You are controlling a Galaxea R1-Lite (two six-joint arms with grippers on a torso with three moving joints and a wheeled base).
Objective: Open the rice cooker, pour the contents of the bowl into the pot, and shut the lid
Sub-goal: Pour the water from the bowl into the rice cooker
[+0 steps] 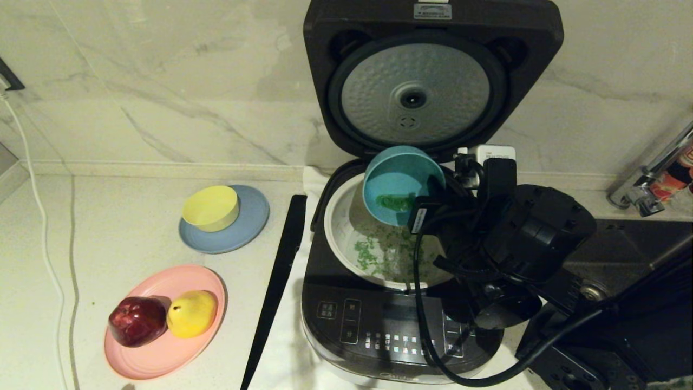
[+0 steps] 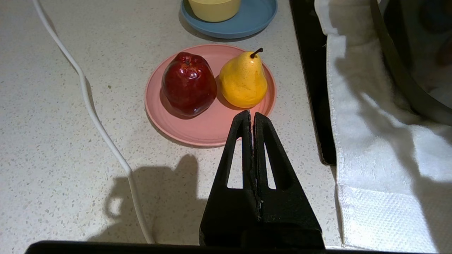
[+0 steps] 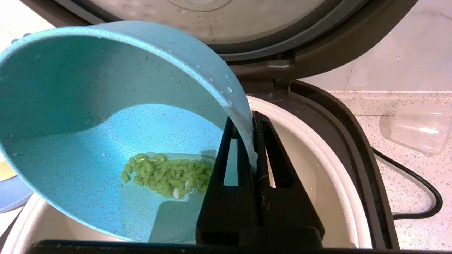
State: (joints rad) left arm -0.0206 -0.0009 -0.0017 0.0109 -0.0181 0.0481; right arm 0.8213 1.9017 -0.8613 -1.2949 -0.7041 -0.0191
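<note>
Bowl [image 3: 106,116] tipped over pot [image 1: 338,238], rim clamped in right pincer [image 3: 247,141], left pincer [image 2: 251,120] closed, empty.

Dim, warm indoor lighting.
Soft shadow of the left gripper [image 2: 252,116] on the countertop [image 2: 53,141]; faint glare on the apple [image 2: 189,83]; sharp throughout.

It was a home kitchen. A speckled pale stone countertop [image 1: 135,238] met a marble-veined wall [image 1: 162,81]. On it stood a rice cooker [image 1: 390,325], lid raised; to its left lay coloured plates, the near pink plate [image 1: 162,352] holding a red apple [image 1: 138,320] and a yellow pear [image 1: 192,313]. A chrome tap [image 1: 649,179] showed far right.
</note>
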